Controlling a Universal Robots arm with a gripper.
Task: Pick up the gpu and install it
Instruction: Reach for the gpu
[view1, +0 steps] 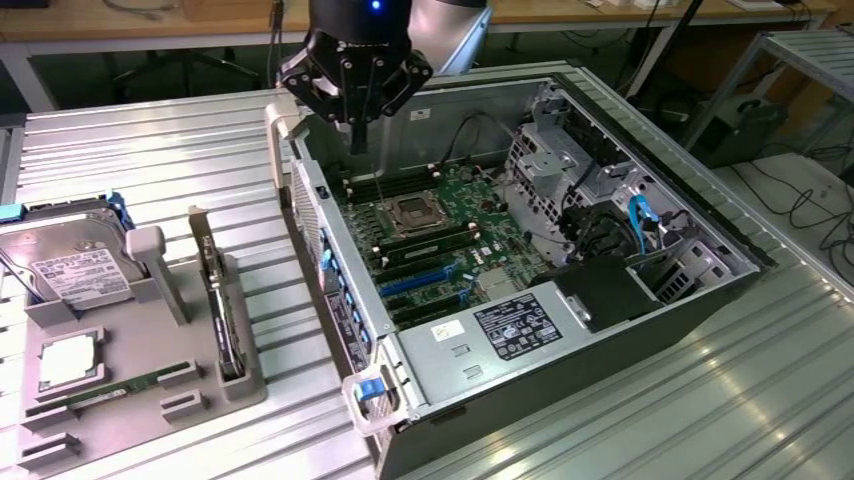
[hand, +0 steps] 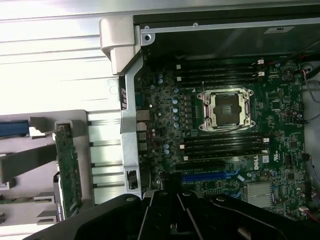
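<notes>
Tabletop (view1: 160, 150) slatted; we note gpu (view1: 214, 290) upright beside case (view1: 561, 395), gripper (view1: 358, 140) above case, jaws fully closed, holding nothing.

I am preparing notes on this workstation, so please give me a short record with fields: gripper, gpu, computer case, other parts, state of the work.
gripper: shut, holding nothing, over the open computer case
gpu: standing on edge in the grey holder, on the exterior view's left of the case, untouched
computer case: lying open, motherboard exposed
other parts: hard drive and RAM stick in the same holder
state of the work: gpu not yet picked up
</notes>
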